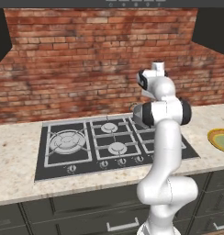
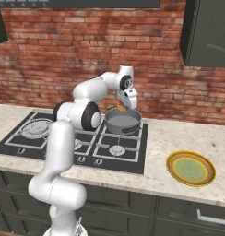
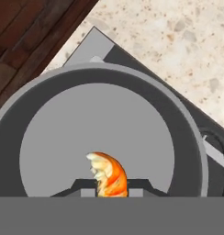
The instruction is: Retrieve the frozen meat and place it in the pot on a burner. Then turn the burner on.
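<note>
The grey pot stands on the back right burner of the hob, and in the hand view its rim rings a bare grey floor. My gripper hangs above the middle of the pot, pointing down. It is shut on the frozen meat, a small orange-red chunk with a paler streak. In the hand view the meat sits between my two dark fingertips, held over the pot's floor.
The black hob has a row of knobs along its front edge. A yellow-green plate lies on the counter to the right of the hob. A brick wall stands behind, with dark cabinets above.
</note>
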